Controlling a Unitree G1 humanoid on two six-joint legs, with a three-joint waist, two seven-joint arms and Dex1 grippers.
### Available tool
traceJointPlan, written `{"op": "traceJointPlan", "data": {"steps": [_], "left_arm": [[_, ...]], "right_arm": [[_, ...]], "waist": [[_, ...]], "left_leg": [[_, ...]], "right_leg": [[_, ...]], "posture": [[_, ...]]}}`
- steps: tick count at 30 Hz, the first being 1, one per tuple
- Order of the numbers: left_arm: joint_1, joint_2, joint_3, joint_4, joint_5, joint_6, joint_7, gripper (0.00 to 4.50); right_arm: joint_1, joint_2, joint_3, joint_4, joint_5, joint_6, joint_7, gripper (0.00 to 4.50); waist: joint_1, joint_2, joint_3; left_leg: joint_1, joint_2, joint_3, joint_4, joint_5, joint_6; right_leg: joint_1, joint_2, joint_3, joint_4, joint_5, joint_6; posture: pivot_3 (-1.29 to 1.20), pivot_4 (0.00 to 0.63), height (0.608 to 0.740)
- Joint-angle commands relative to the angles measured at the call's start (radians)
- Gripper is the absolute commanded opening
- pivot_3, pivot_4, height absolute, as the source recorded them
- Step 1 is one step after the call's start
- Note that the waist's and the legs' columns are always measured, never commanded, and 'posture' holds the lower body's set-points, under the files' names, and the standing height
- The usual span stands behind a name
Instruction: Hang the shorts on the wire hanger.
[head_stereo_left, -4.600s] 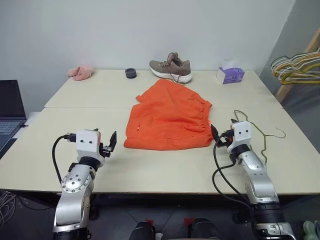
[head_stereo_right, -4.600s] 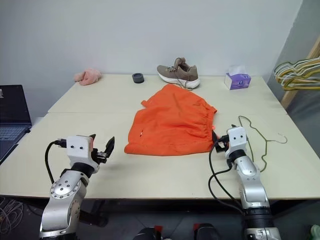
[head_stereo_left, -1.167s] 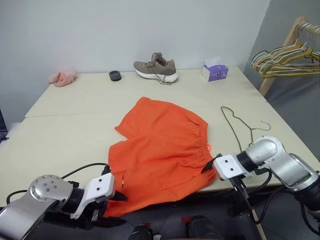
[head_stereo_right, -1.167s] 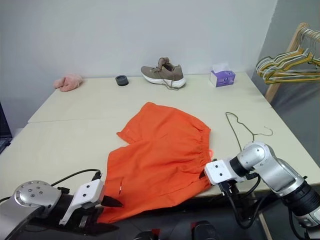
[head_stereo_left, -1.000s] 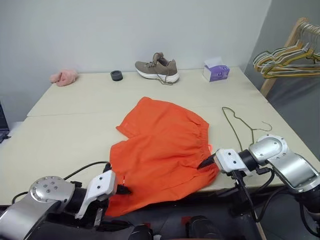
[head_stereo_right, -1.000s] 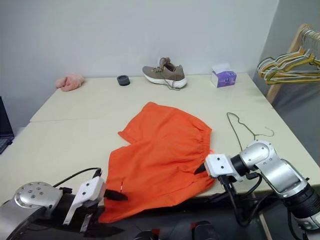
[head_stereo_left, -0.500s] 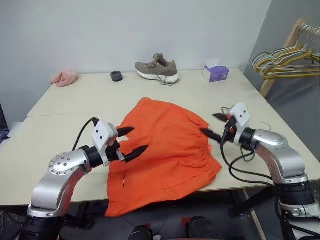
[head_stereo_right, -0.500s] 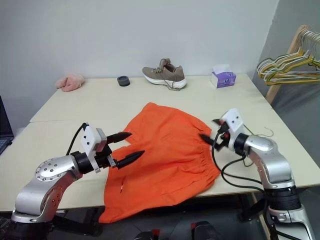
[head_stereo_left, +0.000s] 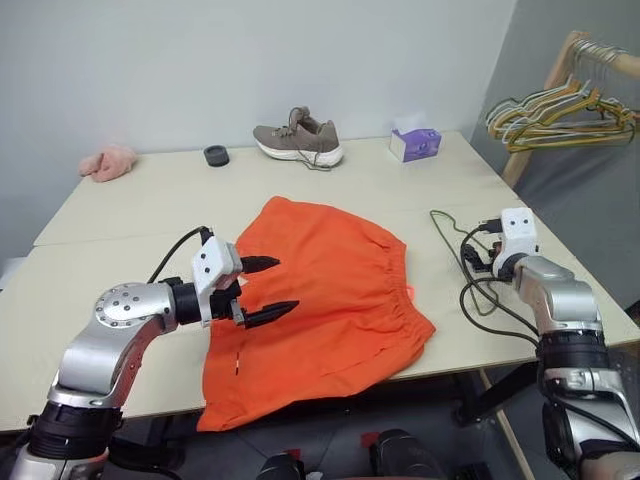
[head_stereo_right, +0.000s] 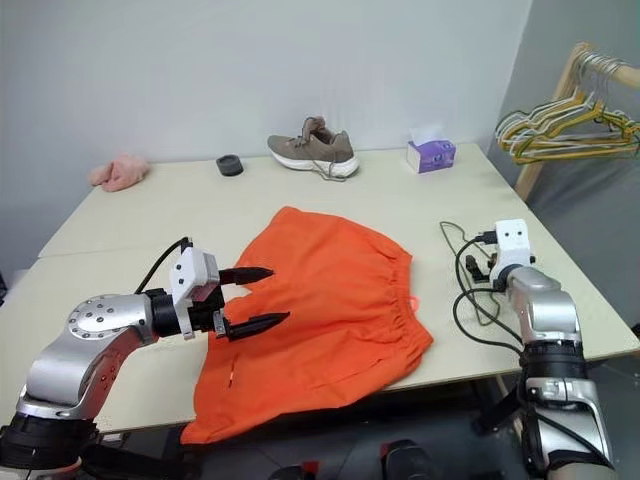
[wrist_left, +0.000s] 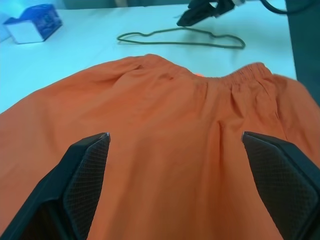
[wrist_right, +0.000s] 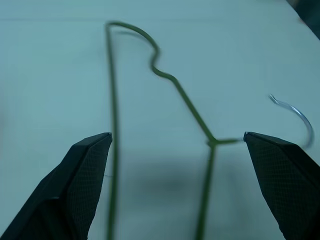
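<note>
Left eye view: purple tissue box (head_stereo_left: 415, 144) print is unreadable.

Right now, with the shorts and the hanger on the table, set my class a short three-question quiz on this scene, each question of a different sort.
1. True or false: the right tool is shut on the wire hanger.
2. What lies under the left tool? A) the sneaker B) the shorts C) the tissue box
3. Fill in: the shorts' near edge hangs over the ____ of the table.

Key: 1 false, it is open above the hanger; 2 B; 3 front edge.
</note>
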Motion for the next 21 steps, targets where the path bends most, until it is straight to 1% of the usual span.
{"op": "traceJointPlan", "data": {"steps": [1, 5, 6, 9, 13, 15, 18, 20, 21], "left_arm": [[-0.029, 0.003, 0.000, 0.002, 0.012, -0.028, -0.010, 4.46], [-0.036, -0.004, -0.005, 0.004, 0.017, -0.031, -0.011, 4.46], [-0.039, -0.007, -0.008, 0.002, 0.020, -0.032, -0.010, 4.46], [-0.045, -0.012, -0.015, -0.002, 0.026, -0.035, -0.006, 4.50], [-0.042, -0.015, -0.019, -0.008, 0.034, -0.040, -0.003, 4.50], [-0.036, -0.017, -0.021, -0.013, 0.038, -0.042, 0.000, 4.50], [-0.026, -0.019, -0.021, -0.022, 0.042, -0.042, 0.006, 4.50], [-0.020, -0.020, -0.021, -0.027, 0.043, -0.042, 0.009, 4.50], [-0.011, -0.021, -0.019, -0.034, 0.043, -0.040, 0.013, 4.50]], "right_arm": [[-0.049, -0.024, -0.003, 0.088, -0.017, -0.033, 0.005, 4.50], [-0.096, -0.048, 0.047, 0.247, -0.056, -0.093, 0.057, 4.50], [-0.119, -0.055, 0.064, 0.328, -0.071, -0.115, 0.072, 4.50], [-0.179, -0.067, 0.088, 0.513, -0.083, -0.116, 0.127, 3.90], [-0.225, -0.070, 0.116, 0.649, -0.099, -0.117, 0.174, 2.52], [-0.237, -0.070, 0.116, 0.700, -0.106, -0.128, 0.164, 1.81], [-0.248, -0.068, 0.113, 0.742, -0.104, -0.148, 0.138, 0.81], [-0.253, -0.067, 0.112, 0.757, -0.102, -0.160, 0.129, 0.07], [-0.254, -0.066, 0.115, 0.758, -0.106, -0.183, 0.118, 0.03]], "waist": [[-0.003, 0.000, 0.000], [-0.023, 0.000, 0.000], [-0.026, 0.000, 0.000], [-0.031, -0.002, -0.004], [-0.024, -0.009, -0.012], [-0.020, -0.014, -0.015], [-0.015, -0.018, -0.018], [-0.012, -0.020, -0.021], [-0.011, -0.021, -0.022]], "left_leg": [[0.000, 0.000, 0.000, 0.000, 0.000, 0.000], [-0.001, 0.000, 0.001, 0.000, 0.000, 0.000], [0.000, 0.000, 0.002, 0.000, 0.000, 0.000], [0.001, 0.000, 0.002, 0.000, 0.000, 0.000], [0.007, 0.000, 0.000, 0.000, 0.000, 0.000], [0.010, 0.000, 0.000, 0.000, 0.000, 0.000], [0.014, 0.000, -0.001, 0.000, 0.000, 0.000], [0.015, 0.000, -0.001, 0.000, 0.000, 0.000], [0.015, 0.000, -0.001, 0.000, 0.000, 0.000]], "right_leg": [[0.000, 0.000, 0.000, 0.000, 0.000, 0.000], [-0.001, 0.000, 0.002, 0.000, 0.000, 0.000], [-0.001, 0.000, 0.002, 0.000, 0.000, 0.000], [0.001, 0.000, 0.002, 0.000, 0.001, 0.001], [0.007, 0.000, 0.001, 0.000, 0.000, 0.000], [0.010, 0.000, 0.000, -0.001, 0.000, 0.000], [0.016, 0.000, 0.000, -0.002, -0.003, -0.005], [0.016, 0.000, 0.000, -0.003, -0.003, -0.005], [0.016, 0.000, 0.000, -0.003, -0.003, -0.005]], "posture": [[-0.20, 0.005, 0.740], [-0.20, 0.005, 0.740], [-0.20, 0.005, 0.740], [-0.19, 0.003, 0.740], [-0.19, 0.000, 0.740], [-0.18, 0.000, 0.740], [-0.18, 0.000, 0.740], [-0.18, 0.000, 0.740], [-0.18, 0.000, 0.740]]}}
